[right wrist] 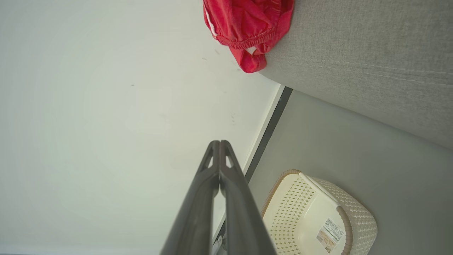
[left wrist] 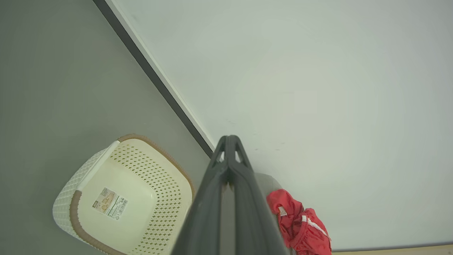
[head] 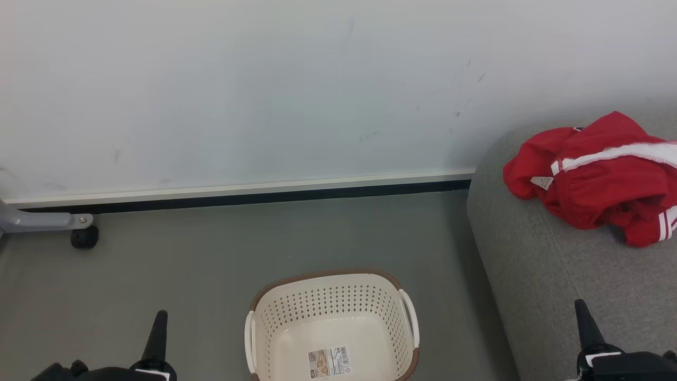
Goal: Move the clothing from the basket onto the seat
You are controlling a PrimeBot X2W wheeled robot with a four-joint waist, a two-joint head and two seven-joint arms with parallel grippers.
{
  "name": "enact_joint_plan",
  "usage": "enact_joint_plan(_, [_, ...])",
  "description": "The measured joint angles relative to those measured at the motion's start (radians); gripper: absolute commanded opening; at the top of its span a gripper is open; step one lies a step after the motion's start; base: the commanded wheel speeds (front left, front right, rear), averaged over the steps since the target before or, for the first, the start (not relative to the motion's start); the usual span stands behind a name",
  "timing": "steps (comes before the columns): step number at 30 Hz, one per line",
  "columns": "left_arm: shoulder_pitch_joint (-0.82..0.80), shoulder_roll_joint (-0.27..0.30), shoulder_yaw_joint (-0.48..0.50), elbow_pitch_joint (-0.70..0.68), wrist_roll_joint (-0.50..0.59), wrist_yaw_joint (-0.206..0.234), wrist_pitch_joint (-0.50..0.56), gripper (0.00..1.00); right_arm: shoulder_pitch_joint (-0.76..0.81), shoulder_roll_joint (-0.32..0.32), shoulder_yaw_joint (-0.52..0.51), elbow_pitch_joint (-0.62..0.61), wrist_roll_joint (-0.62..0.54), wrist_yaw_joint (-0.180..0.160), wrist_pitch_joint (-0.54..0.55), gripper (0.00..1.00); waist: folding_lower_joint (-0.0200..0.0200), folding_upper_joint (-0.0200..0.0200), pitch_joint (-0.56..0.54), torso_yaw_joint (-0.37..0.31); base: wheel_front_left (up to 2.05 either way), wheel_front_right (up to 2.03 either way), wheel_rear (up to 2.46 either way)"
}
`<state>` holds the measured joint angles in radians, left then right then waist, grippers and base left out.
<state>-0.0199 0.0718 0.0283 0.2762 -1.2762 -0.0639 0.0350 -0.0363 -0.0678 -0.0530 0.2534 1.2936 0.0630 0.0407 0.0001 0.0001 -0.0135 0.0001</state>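
The red clothing with white stripe trim lies crumpled on the grey seat at the right, near the wall; it shows too in the left wrist view and the right wrist view. The cream basket stands on the floor at bottom centre, with nothing in it but a barcode sticker on its bottom. My left gripper is shut and holds nothing, left of the basket. Over the seat's near part, my right gripper is shut with nothing in it.
A white wall with a dark baseboard runs behind the basket. At the far left a grey leg with a black caster stands on the grey floor. The seat's rounded edge rises just right of the basket.
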Motion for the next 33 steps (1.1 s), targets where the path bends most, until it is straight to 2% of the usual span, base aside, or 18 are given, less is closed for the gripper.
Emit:
enact_joint_plan(21, [-0.051,-0.026,0.059,0.018,-0.294,-0.052,0.071,0.00,-0.042,0.021,-0.075,0.043,0.282,0.052,0.065,0.00,0.0000,0.0000,0.014,0.000,0.00,0.00,0.00])
enact_joint_plan(33, [-0.060,-0.030,0.063,0.021,-0.323,-0.060,0.079,0.00,-0.056,0.023,-0.080,0.046,0.302,0.057,0.073,0.00,0.0000,0.0000,0.015,0.000,0.00,0.00,0.00])
